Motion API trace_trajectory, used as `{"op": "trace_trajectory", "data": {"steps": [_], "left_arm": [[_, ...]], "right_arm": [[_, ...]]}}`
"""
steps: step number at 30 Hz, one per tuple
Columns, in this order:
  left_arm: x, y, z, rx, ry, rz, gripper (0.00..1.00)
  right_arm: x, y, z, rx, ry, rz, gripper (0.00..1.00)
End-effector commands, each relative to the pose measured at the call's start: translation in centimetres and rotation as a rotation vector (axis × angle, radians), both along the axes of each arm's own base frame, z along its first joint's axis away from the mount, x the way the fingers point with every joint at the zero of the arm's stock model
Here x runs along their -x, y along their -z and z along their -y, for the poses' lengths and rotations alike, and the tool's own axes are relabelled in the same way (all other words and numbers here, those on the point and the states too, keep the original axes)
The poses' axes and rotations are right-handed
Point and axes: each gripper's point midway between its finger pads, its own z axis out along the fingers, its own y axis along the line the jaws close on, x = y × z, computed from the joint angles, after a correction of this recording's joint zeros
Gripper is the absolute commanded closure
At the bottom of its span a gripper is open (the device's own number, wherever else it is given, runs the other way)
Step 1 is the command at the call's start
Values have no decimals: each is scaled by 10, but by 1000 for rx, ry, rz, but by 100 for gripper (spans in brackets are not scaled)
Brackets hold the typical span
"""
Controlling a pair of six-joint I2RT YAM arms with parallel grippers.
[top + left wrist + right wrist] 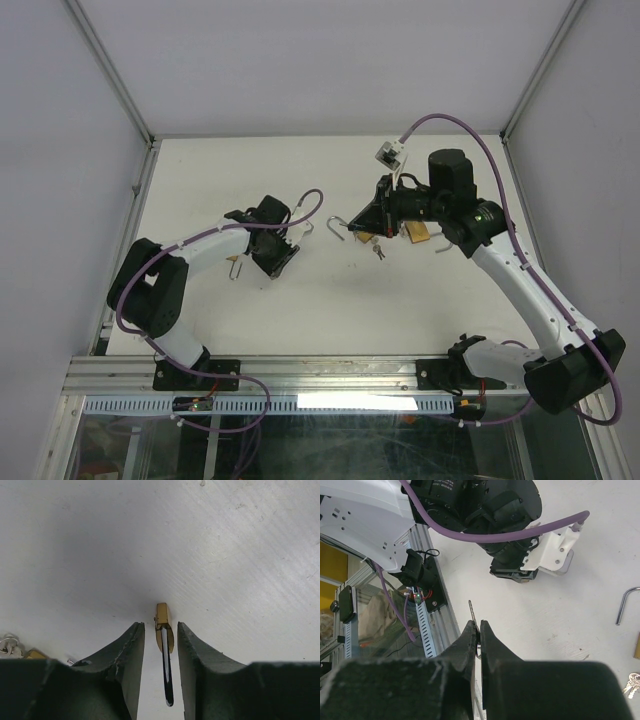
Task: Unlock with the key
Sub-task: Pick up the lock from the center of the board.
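Note:
My left gripper [272,252] is open low over the table. In the left wrist view its fingers [131,645] stand on either side of a small brass padlock [164,622], seen edge on with its shackle toward the camera. There is a gap on each side. My right gripper [362,222] is shut on a key. The key blade [471,611] sticks out past the fingertips [470,630]. A second brass padlock [415,232] lies under the right gripper, with a silver shackle hook [335,224] and a bunch of loose keys [377,250] beside it.
The hook [625,605], a brass edge [637,647] and the loose keys [631,680] show at the right of the right wrist view. The left arm's wrist [520,565] is ahead. An aluminium rail [300,375] runs along the near edge. White walls enclose the table.

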Motion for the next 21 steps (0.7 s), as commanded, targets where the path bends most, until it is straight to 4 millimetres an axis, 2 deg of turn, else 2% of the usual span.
{"op": "trace_trajectory", "data": {"steps": [1,3,5,8,9,14,17,19,21], "left_arm": [[1,0,7,29,7,1,67],[4,2,5,25,11,-4,65],[5,3,5,23,18,-7,70],[4,2,7,35,21,-2,88],[3,0,8,42,19,3,99],[-7,-16,20,103,16,50,100],[-6,-24,28,147,31,45,100],[-6,-42,40,240,39,46,100],[-11,-80,54,392,45,83,100]], "right_arm": [[-1,-27,0,-44,-11,108,100],[1,-28,0,-45,-16,113,100],[2,-30,1,-49,-18,121,100],[1,-32,2,-50,-12,133,100],[1,-33,2,-51,-12,138,100],[2,-36,2,-53,-16,146,100],[2,-38,1,-54,-21,149,100],[2,-37,1,-52,-27,140,100],[3,-38,0,-49,-34,131,100]]}}
